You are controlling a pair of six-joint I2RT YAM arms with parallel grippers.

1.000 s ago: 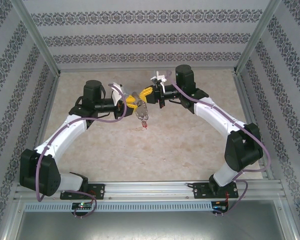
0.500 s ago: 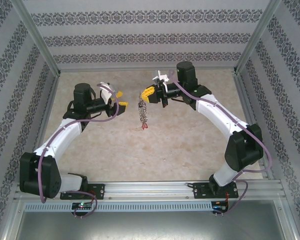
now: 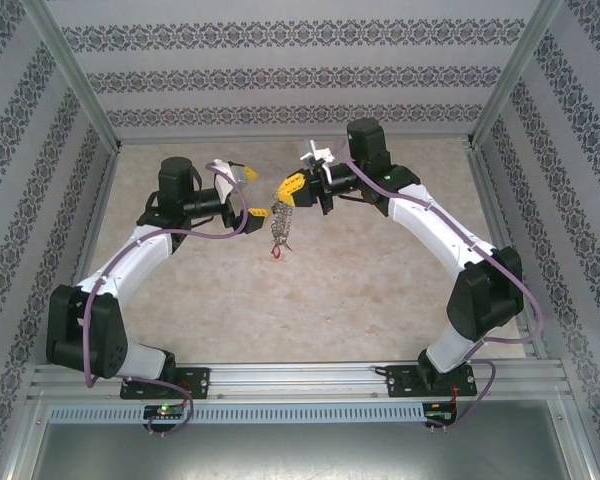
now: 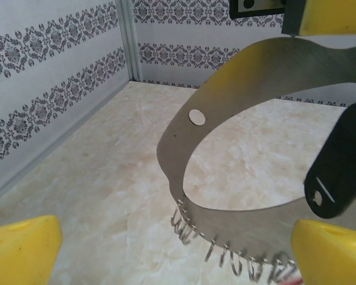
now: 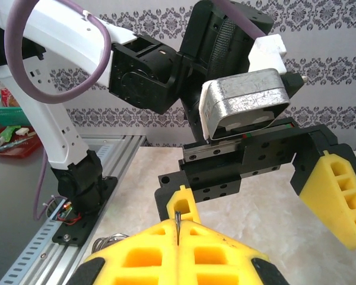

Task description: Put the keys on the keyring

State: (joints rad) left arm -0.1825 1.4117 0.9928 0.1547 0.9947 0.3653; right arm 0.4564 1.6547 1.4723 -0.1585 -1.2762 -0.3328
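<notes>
Top external view: your right gripper (image 3: 288, 192) has its yellow fingers pinched shut on the top of the keyring (image 3: 278, 225). The ring dangles clear above the table (image 3: 380, 290), with a red key (image 3: 277, 253) at its lowest point. That looks deliberate to me. Hung free like this, the loop is offered up to the other arm instead of lying flat where nothing could get under it. Your left gripper (image 3: 247, 192) faces it from close by, jaws spread wide, nothing in them.

Over to the left wrist view. The ring is a silvery band curving right across the frame, with small wire pieces (image 4: 225, 258) strung along its lower rim. A black key head (image 4: 338, 169) sits against its right side, and you can't tell from here whether it is threaded on or merely resting there. The two yellow fingertips (image 4: 21, 246) sit in the bottom corners. So the ring's lower arc lies between the open jaws but ahead of them, touching neither.

Right wrist view backs up the grip: a thin wire (image 5: 177, 221) stands up out of the seam between the closed pads (image 5: 136, 258). My read is that your left arm has to advance before it can close on anything.
</notes>
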